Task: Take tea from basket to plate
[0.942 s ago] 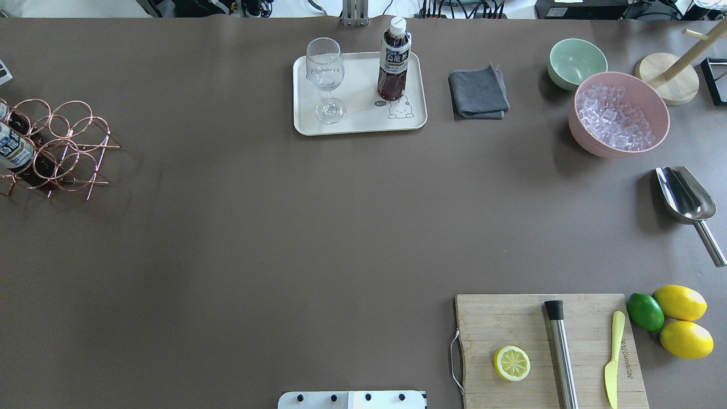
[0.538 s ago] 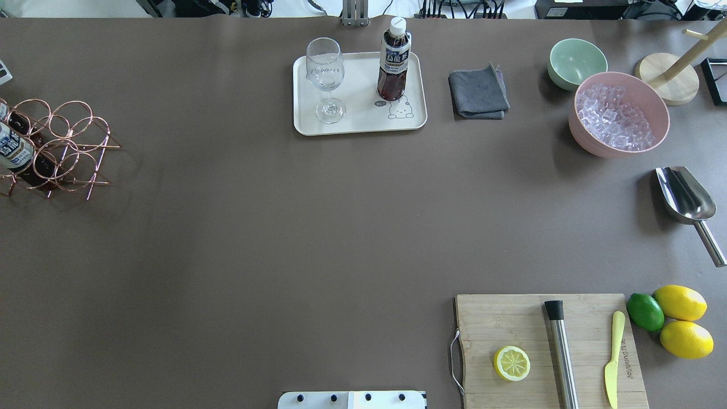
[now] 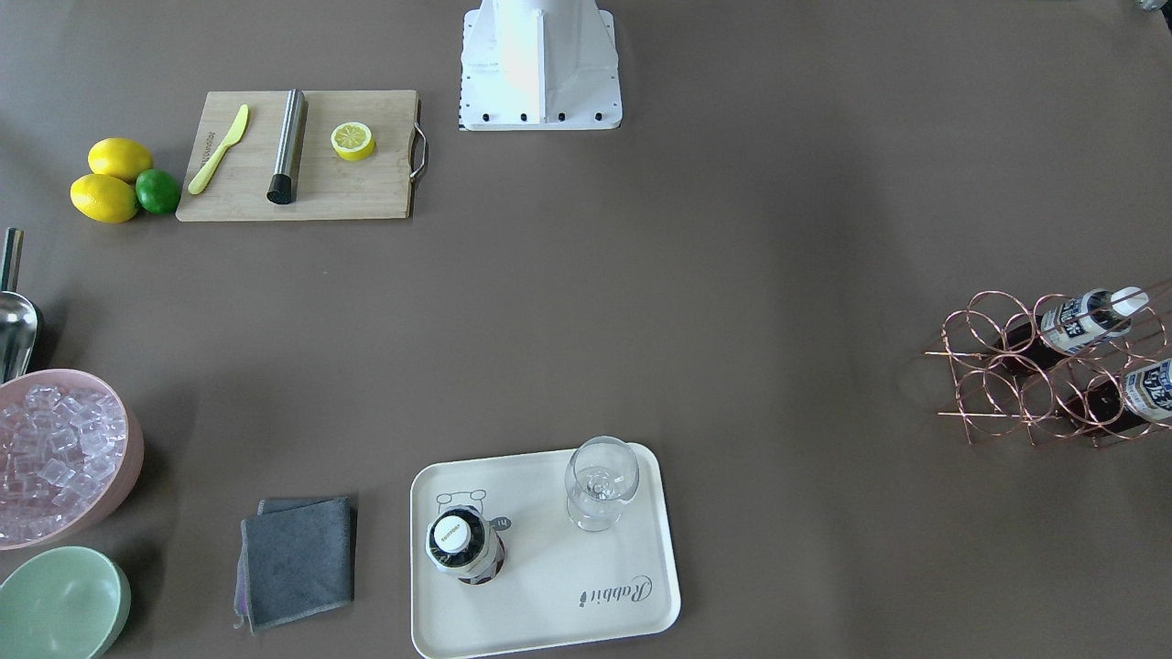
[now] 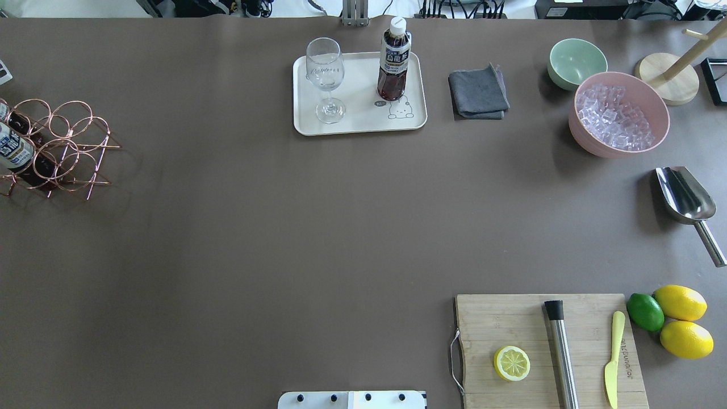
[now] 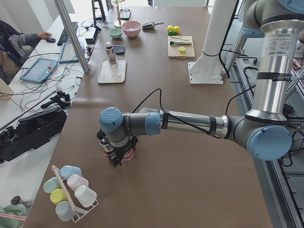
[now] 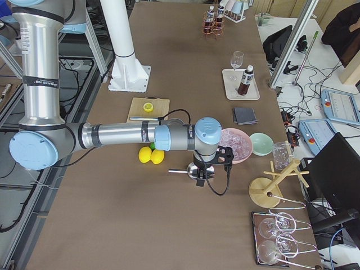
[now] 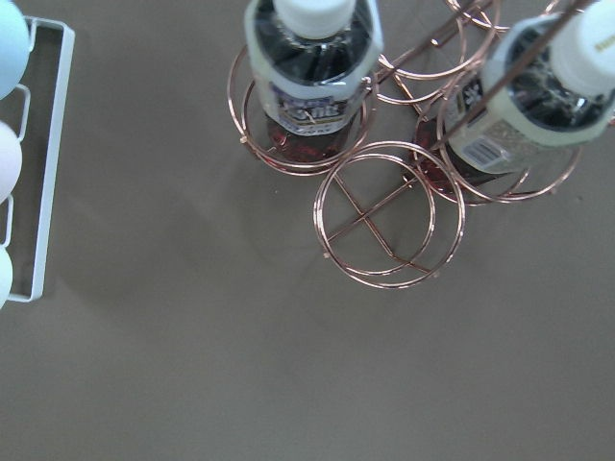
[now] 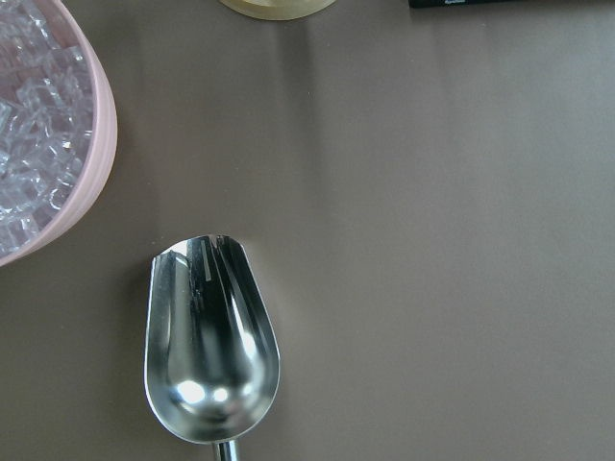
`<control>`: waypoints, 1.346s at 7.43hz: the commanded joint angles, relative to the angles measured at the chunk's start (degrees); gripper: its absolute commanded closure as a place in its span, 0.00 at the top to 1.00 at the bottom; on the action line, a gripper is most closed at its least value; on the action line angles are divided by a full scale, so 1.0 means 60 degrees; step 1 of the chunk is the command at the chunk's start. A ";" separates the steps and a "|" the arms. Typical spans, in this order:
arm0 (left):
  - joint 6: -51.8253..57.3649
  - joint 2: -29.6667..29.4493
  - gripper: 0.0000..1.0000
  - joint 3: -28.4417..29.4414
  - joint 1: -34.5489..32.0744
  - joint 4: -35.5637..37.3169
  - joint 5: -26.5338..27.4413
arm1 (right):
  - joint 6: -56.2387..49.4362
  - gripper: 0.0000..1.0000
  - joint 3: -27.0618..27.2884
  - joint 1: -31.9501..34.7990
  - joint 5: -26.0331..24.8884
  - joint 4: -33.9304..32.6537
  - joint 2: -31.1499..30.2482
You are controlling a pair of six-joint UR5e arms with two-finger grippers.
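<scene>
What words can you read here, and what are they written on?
"Rabbit": on the tray, upside down in the front-facing view.
Tea label: dark characters, too blurred to read.
Board edge: a small word, too small to read.
Glass: faint script, unreadable.

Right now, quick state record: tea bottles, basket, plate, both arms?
tea on plate: one tea bottle, upright, beside wine glass
plate: holds both
basket: holds two more bottles
left gripper: over basket, jaws open
right gripper: over scoop, jaws open
</scene>
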 commanded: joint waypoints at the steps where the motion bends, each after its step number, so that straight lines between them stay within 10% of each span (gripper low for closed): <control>1: -0.3790 0.0004 0.98 0.0587 -0.0361 -0.0561 -0.0330 | 0.0003 1.00 0.0006 -0.0043 -0.0001 -0.0003 0.0003; 10: -0.7952 0.0107 0.98 0.0501 -0.0304 -0.1268 -0.0685 | 0.0003 1.00 -0.0008 -0.0146 -0.0016 -0.0003 0.0032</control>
